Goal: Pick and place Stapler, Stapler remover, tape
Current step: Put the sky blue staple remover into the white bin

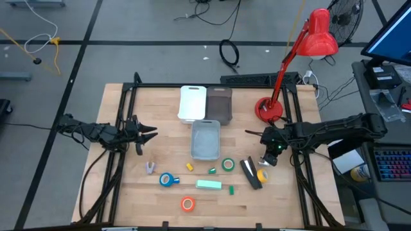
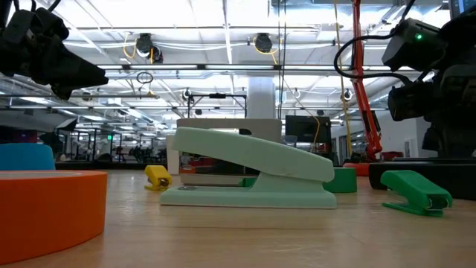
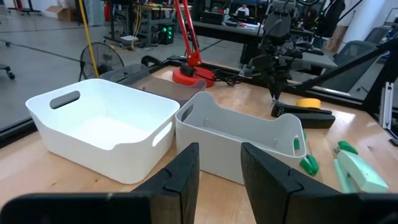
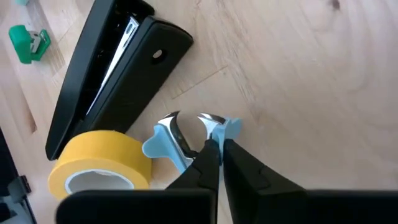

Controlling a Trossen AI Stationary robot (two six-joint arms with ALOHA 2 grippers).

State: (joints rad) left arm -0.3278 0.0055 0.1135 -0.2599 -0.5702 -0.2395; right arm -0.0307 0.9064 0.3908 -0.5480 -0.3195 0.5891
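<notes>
Right jaws (image 4: 214,155) clamp one blue staple remover (image 4: 186,134); four tape rolls (image 1: 228,165).

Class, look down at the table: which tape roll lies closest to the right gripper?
The yellow tape roll, touching the black stapler just below the right gripper; the green, blue and orange rolls lie farther left.

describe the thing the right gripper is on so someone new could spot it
Start at the red desk lamp on the table's right side and come toward the front edge to the black stapler. Beside it and a yellow tape roll lies a small light-blue staple remover, the right gripper shut on it. Its curved metal claws mark it out.
</notes>
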